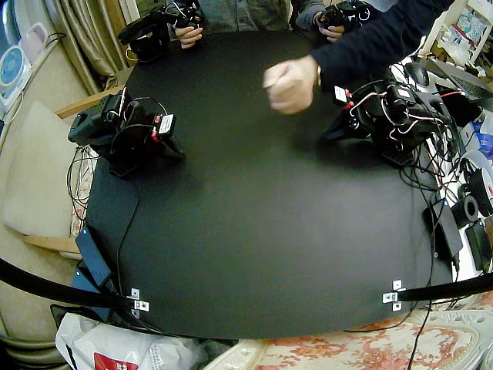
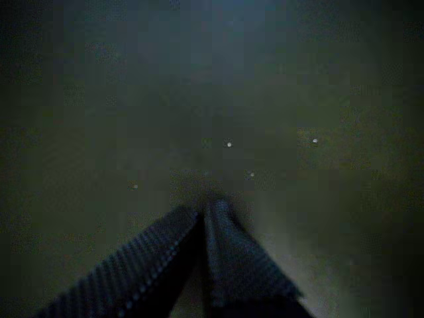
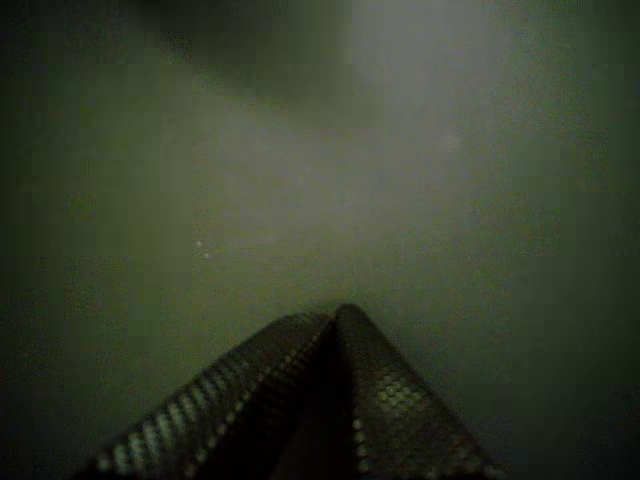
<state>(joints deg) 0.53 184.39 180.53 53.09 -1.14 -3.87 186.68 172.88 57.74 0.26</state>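
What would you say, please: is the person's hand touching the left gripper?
Apart. The fixed view shows bare black table between the hand and the left gripper.

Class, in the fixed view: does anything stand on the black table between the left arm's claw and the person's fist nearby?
Nothing visible does. The table between the left claw and the person's fist shows only bare black surface. The left claw is shut and holds nothing.
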